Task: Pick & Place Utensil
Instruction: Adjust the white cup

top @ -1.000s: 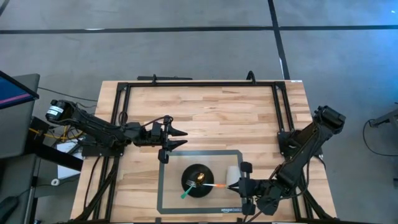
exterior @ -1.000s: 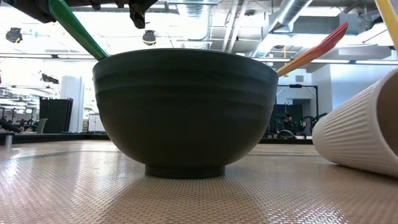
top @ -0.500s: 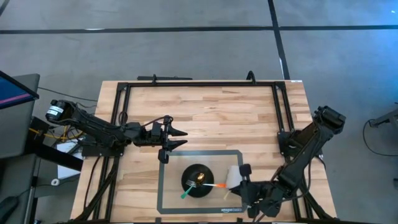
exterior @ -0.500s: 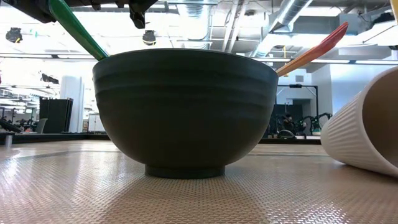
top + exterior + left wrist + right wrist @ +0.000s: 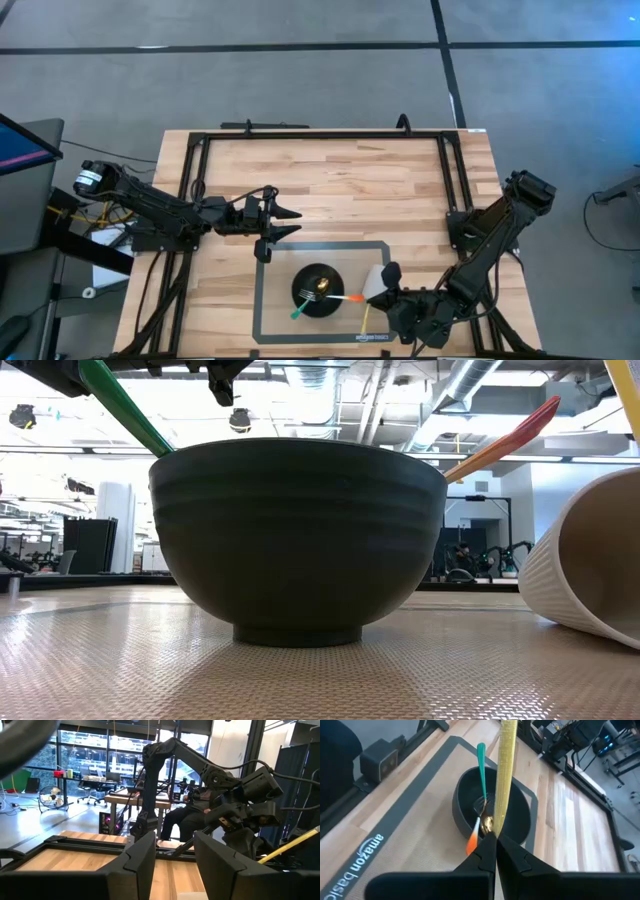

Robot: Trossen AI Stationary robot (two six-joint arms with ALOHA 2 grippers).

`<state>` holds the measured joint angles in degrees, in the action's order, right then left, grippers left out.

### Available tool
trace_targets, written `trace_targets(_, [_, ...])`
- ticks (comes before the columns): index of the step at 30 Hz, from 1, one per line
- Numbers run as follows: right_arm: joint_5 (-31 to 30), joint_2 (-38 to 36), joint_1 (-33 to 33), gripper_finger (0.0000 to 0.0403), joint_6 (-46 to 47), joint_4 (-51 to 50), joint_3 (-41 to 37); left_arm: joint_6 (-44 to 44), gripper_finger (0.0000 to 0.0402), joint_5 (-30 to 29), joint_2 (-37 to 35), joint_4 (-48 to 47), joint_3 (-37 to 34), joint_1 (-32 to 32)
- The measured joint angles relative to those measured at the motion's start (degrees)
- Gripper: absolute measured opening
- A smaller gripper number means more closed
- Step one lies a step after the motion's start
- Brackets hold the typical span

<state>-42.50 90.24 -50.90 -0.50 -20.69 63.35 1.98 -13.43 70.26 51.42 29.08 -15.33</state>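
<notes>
The wooden table carries a grey mat toward six o'clock, and at the mat's middle stands the dark bowl, already holding a green-handled utensil and an orange-handled utensil. A white ribbed cup lies tipped on its side just at the bowl's three o'clock. The left gripper waits above the table at about ten o'clock from the bowl, fingers spread and empty. The right gripper sits near the table's five o'clock edge, fingers pressed together on a yellow utensil whose handle points toward the six o'clock edge. This looks like the carry step: the piece is gripped but not yet placed. Next, the right arm probably needs to bring it over the bowl's rim, clear of the cup, and let go.
</notes>
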Motion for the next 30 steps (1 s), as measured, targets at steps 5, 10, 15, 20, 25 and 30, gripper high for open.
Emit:
trace_targets(5, [0.78,0.02,-0.47,0.0,0.41,0.86,0.0,0.0,0.0136,0.0,0.0,-0.02,0.01,0.0])
trace_targets(10, [5.07,0.02,-0.48,0.0,7.22,4.39,0.0,0.88,0.0136,0.03,0.0,0.0,0.02,0.0])
trace_targets(15, [4.99,-0.45,-1.14,0.0,6.78,6.52,0.03,6.89,0.0136,8.2,0.0,0.03,0.05,-0.08])
trace_targets(20, [4.77,-3.53,-1.66,0.0,7.56,3.65,4.35,8.85,0.0123,11.41,0.77,0.52,2.86,-3.54])
trace_targets(25, [4.94,-7.7,-1.96,0.0,19.91,-7.26,9.07,7.26,0.0102,16.0,6.53,-2.52,10.68,-6.51])
trace_targets(30, [5.01,-12.47,-1.96,0.0,35.06,-19.95,9.33,6.95,0.0099,17.88,16.0,-24.93,25.49,-5.47])
